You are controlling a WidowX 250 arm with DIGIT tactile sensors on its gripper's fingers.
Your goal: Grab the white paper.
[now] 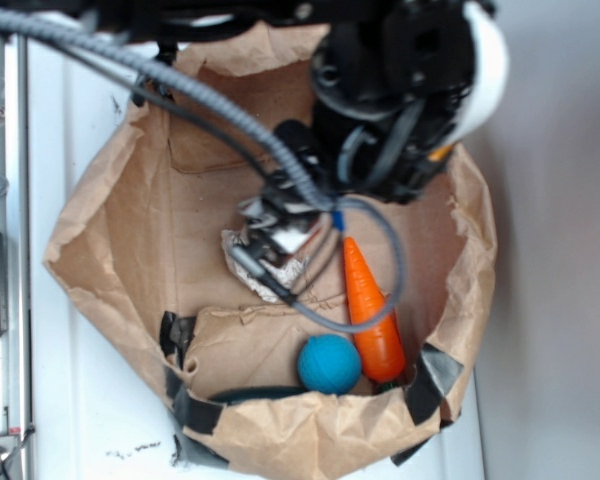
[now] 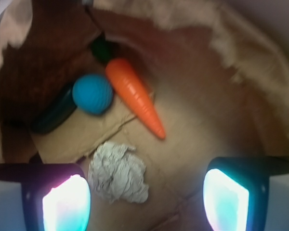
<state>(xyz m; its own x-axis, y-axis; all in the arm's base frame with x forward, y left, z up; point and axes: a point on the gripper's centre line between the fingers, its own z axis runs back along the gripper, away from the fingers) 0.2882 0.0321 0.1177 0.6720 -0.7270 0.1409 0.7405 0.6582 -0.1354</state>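
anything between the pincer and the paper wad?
Nothing visible. In the wrist view the open pincer hangs over the paper, which lies near one finger. Carrot and ball lie farther off.

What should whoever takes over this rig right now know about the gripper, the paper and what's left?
Gripper: open, holding nothing, down inside the brown paper bag.
White paper: crumpled wad on the bag floor, between the fingers but close to the left finger, off centre.
Nearby: blue ball and carrot, farther in, apart from the paper.
Done: approach. Left: centre over the wad, probably lower, close, lift.
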